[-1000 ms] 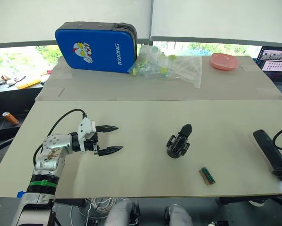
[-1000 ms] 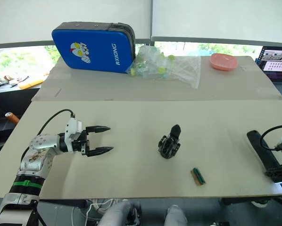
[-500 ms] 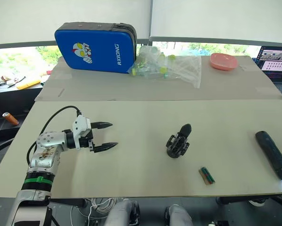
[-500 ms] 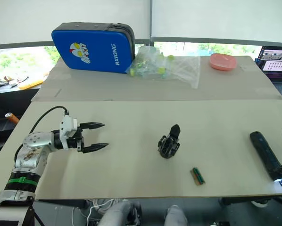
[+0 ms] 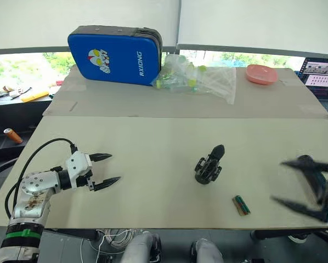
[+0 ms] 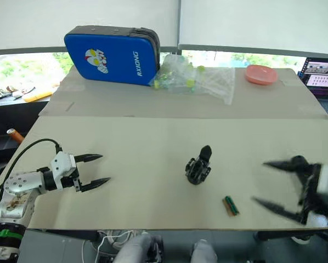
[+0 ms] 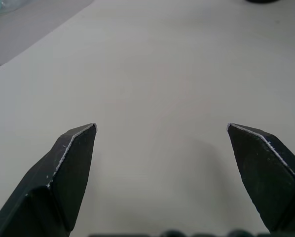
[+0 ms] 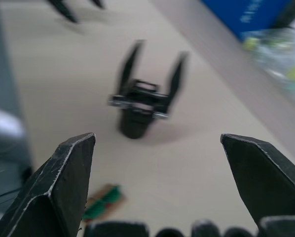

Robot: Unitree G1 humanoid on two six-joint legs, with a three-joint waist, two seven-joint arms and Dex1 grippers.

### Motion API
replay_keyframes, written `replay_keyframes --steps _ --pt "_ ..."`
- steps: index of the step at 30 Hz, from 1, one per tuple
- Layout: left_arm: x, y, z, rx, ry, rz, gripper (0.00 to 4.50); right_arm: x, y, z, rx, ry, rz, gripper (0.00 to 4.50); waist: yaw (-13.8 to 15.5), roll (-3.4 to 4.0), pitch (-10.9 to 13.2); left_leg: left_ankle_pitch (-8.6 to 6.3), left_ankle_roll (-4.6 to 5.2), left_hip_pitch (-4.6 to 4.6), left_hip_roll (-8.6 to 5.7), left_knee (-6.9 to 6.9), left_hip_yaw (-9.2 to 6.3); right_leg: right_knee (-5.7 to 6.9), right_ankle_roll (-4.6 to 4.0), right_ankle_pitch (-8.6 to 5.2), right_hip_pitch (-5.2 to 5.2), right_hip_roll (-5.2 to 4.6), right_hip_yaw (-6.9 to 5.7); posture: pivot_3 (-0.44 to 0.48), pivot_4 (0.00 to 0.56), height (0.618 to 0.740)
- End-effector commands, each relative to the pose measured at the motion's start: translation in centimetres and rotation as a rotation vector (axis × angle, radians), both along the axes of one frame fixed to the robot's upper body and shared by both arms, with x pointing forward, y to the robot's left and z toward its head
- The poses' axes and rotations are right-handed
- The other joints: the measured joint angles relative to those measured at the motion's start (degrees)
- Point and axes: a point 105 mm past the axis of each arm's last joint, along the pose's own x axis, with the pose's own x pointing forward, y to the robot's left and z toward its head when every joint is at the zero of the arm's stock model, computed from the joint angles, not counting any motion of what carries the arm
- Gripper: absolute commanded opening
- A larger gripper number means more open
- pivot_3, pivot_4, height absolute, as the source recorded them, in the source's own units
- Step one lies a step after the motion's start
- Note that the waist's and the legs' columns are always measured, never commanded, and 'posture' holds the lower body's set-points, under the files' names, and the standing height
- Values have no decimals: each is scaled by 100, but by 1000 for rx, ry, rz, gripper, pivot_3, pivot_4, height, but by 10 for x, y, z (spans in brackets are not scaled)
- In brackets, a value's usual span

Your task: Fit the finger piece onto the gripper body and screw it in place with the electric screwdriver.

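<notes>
Beige tabletop runs wide before you, and nearest its front edge, right of the middle, lies a small green-and-brown battery-like item [image 5: 241, 205]. Your left pincer [image 5: 105, 169] hovers over the front left part of the table [image 5: 153, 137], fingers spread and empty. Your right pincer [image 6: 273, 185] reaches in at the front right edge, blurred, its two fingers wide apart with nothing between them.

Just behind the small item, near the middle of the table, stands the gripper body [image 5: 209, 165], upright on its round base. In the right wrist view it shows two black prongs rising from the bracket, so I cannot tell whether the finger piece is loose anywhere. Behind the right pincer at the right edge sits a dark rounded end [image 5: 305, 161], perhaps the electric screwdriver; too blurred to say.

Judging by looks, the gripper body is rigid, fairly light and apt to tip, so take it low around the cylindrical base, not by the prongs.

Farther back, on the rear section of the table, a heap of clear plastic bags [image 5: 199, 79] lies beside a blue case [image 5: 116, 49] printed "RXIONG" with a cartoon figure. A pink dish [image 5: 261, 74] sits toward the far right corner.
</notes>
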Motion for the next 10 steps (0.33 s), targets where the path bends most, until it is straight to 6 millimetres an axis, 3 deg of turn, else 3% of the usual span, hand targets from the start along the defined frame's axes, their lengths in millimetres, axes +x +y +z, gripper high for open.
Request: replay_keyframes --steps 1,10 --pt "2 7 17 31 -102 30 4500 -8 4 -8 -24 -59 32 4466 11 -1 0 0 0 0 -3 0 1 0 2 1 0 0 3 0 150 740" --pt "-7 10 19 51 -128 46 4500 -3 -4 -22 -20 -126 21 4466 -68 -8 -5 4 -7 15 5 -5 3 8 -11 -2 0 14 5 0 150 740"
